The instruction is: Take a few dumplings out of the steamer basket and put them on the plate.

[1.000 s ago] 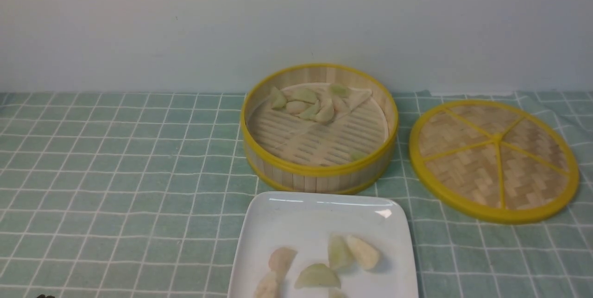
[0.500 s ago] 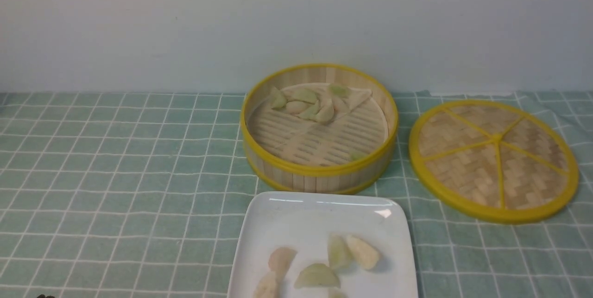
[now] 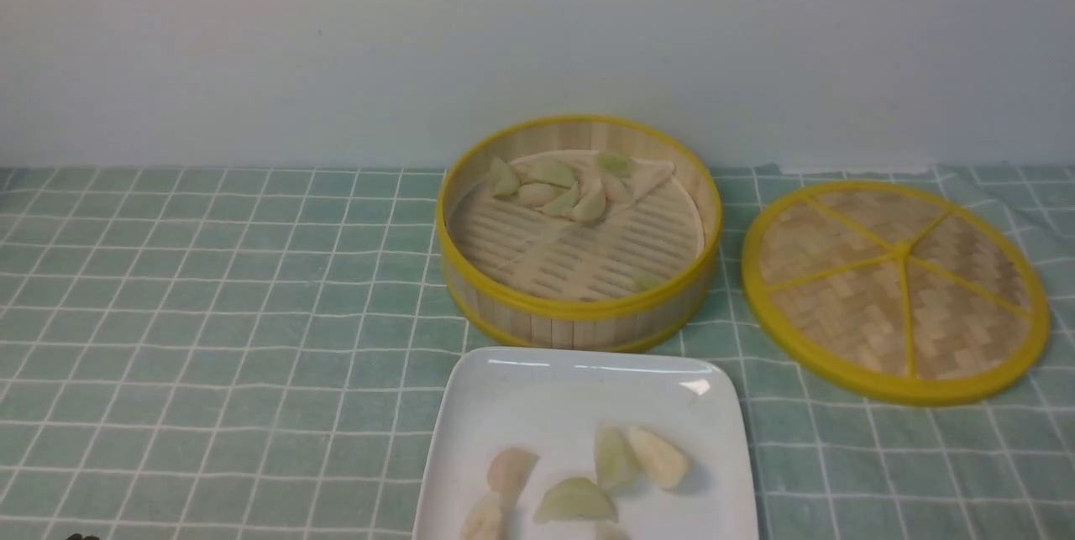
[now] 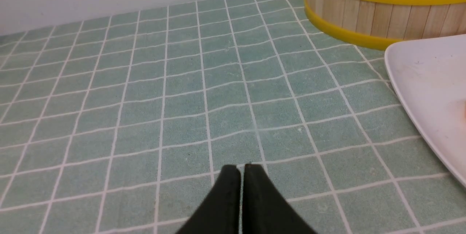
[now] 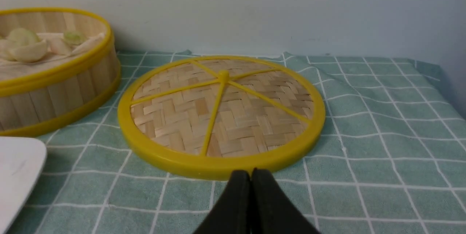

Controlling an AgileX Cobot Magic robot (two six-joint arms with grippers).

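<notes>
The steamer basket [image 3: 578,305] stands mid-table with several dumplings [image 3: 558,186] heaped at its far side and one green piece [image 3: 648,280] by its near wall. The white plate [image 3: 537,393] lies in front of it and holds several dumplings [image 3: 617,460]. In the left wrist view my left gripper [image 4: 242,166] is shut and empty, low over the cloth, left of the plate [image 4: 429,92] and basket [image 4: 364,12]. In the right wrist view my right gripper [image 5: 250,172] is shut and empty, just short of the lid's rim; the basket [image 5: 54,92] shows there too.
A flat woven lid with yellow spokes [image 3: 897,286] lies right of the basket, also in the right wrist view [image 5: 222,114]. A green checked cloth [image 3: 210,313] covers the table. A pale wall [image 3: 336,36] stands close behind the basket.
</notes>
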